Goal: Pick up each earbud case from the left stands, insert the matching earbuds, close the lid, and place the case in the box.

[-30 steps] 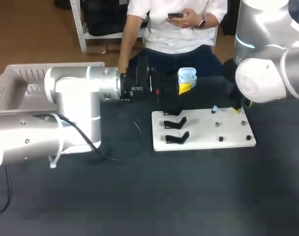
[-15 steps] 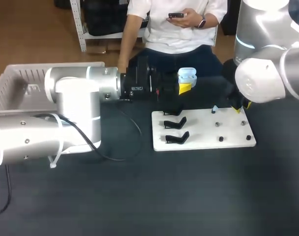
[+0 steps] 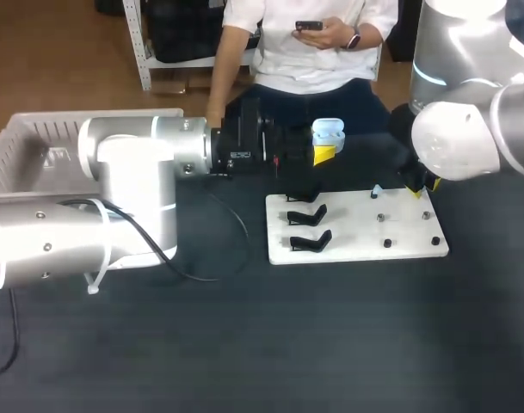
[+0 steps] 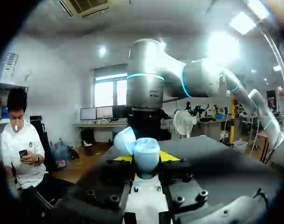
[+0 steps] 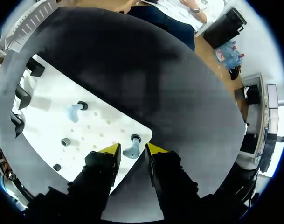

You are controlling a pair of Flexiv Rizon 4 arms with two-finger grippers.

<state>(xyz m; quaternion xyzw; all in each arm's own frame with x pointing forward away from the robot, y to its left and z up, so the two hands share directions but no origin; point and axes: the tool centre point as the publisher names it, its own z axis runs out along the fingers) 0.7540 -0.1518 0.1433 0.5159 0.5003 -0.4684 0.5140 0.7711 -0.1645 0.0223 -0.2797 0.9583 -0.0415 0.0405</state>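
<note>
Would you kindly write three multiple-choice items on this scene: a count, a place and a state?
1. How many black stands are on the white board? A) three B) one C) six.
2. Where is the blue case? A) on a stand B) flat on the board C) in the left tool.
3. The case's lid is: A) shut B) open C) missing.
Answers: A, three stand in a row along the board's left side; C, its yellow tips clamp the case in the air; B, the lid tilts back from the body.
</note>
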